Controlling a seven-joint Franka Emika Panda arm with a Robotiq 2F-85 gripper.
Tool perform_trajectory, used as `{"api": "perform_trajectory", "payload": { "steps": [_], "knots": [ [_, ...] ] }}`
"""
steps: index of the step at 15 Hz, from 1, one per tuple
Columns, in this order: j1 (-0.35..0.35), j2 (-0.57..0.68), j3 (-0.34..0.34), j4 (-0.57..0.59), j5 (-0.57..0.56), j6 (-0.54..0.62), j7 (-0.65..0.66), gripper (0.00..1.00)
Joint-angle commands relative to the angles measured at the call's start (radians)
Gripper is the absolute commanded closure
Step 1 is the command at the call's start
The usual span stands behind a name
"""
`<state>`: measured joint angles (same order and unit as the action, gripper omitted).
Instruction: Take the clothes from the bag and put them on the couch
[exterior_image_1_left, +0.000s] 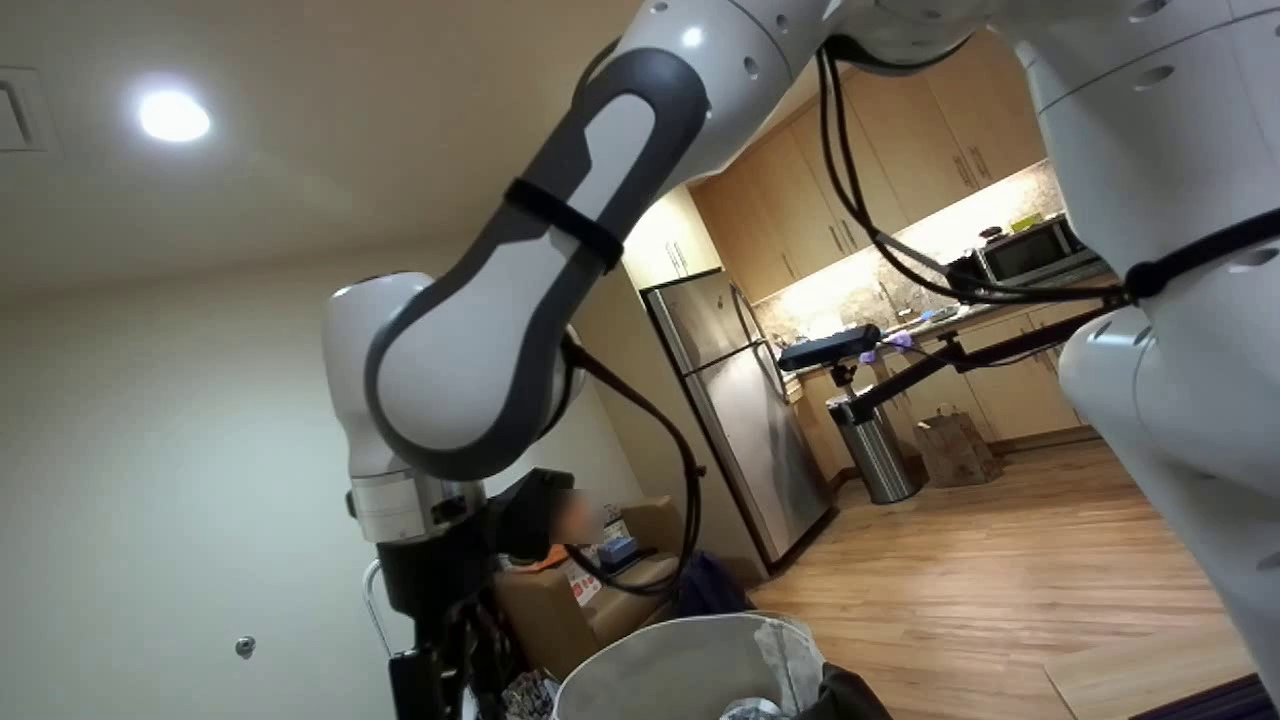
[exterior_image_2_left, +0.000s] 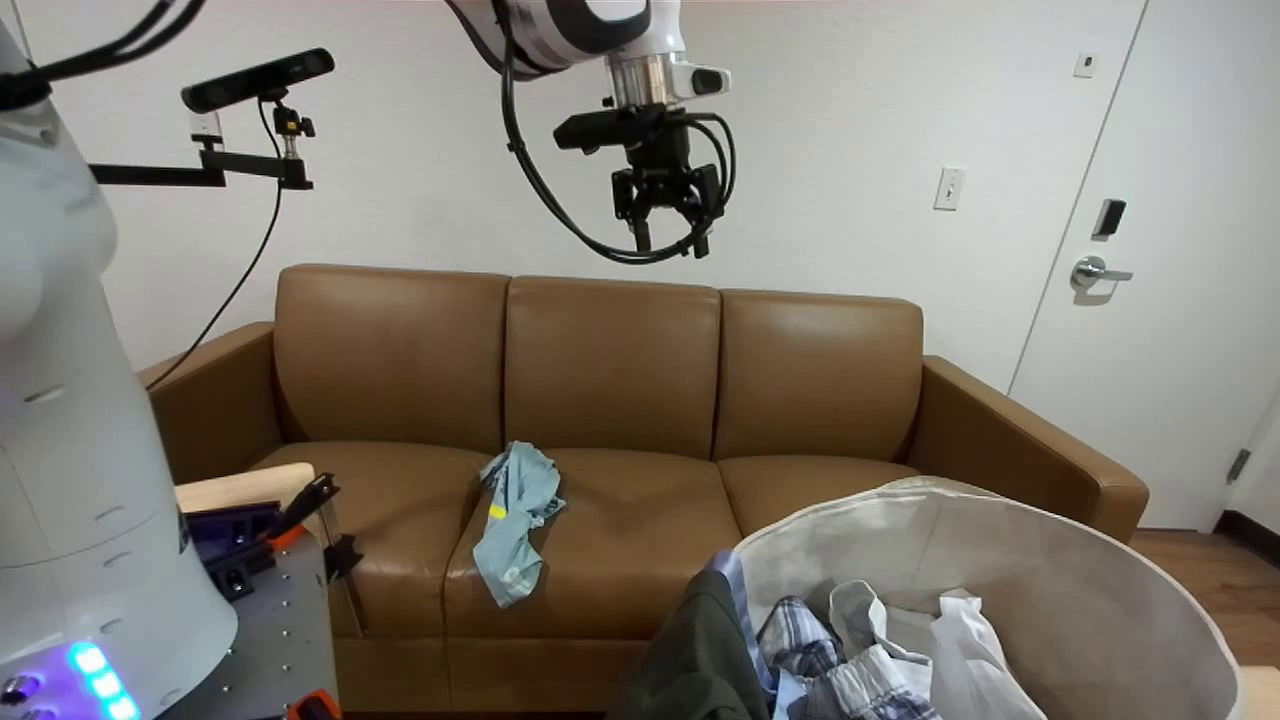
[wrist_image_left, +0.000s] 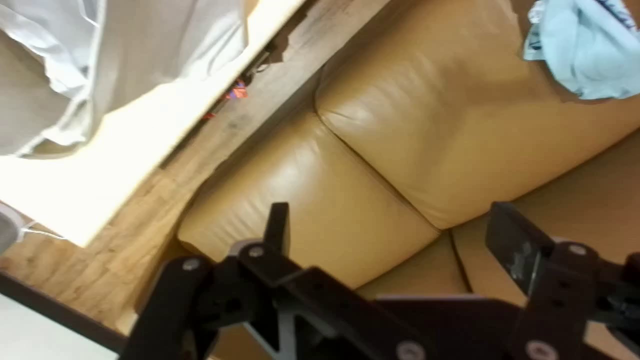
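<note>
Can see the bag (exterior_image_2_left: 1085, 590) in both exterior views, light grey and soft, with a wide round rim; can see it again at upper left in the wrist view, standing on a pale desk (wrist_image_left: 135, 135). Looking down into it, find blue-and-white checked cloth (exterior_image_2_left: 800, 640) and, touching that, white cloth (exterior_image_2_left: 975, 650). At the left of the rim in the same exterior view, note dark cloth (exterior_image_2_left: 690, 645), partly cut off by the frame.

Behind the bag, see the brown couch (exterior_image_2_left: 620, 540), three seats wide. On its middle seat, close to the left seam, find a crumpled light-blue garment (exterior_image_2_left: 520, 530) with a small yellow mark, well apart from the bag.

Higher up, find the pincer (exterior_image_2_left: 672, 238) above the couch, pointing down, with fingers (wrist_image_left: 276, 225) spread wide; can see couch leather between them in the wrist view. Above it, see the white arm (exterior_image_1_left: 450, 380) with loose black cables.

Farther out, spot a bracket-mounted camera (exterior_image_2_left: 260, 80), a pale wall (exterior_image_2_left: 830, 150) and a white door (exterior_image_2_left: 1180, 150) with a lever handle. In a tilted exterior view, make out a steel fridge (exterior_image_1_left: 745, 410), a steel bin (exterior_image_1_left: 878, 455), a brown paper sack (exterior_image_1_left: 955, 450) and wooden cupboards (exterior_image_1_left: 925, 140).
</note>
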<state>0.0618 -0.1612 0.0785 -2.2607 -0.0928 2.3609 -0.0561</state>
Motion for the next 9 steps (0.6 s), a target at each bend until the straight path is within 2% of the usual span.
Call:
{"api": "perform_trajectory", "payload": {
  "steps": [1, 5, 9],
  "knots": [
    [-0.069, -0.137, -0.021, -0.122, -0.13, -0.013, 0.163, 0.0],
    [-0.119, -0.205, -0.072, -0.243, -0.059, 0.016, 0.245, 0.0],
    [-0.192, -0.295, -0.101, -0.391, -0.062, 0.058, 0.346, 0.0]
  ]
}}
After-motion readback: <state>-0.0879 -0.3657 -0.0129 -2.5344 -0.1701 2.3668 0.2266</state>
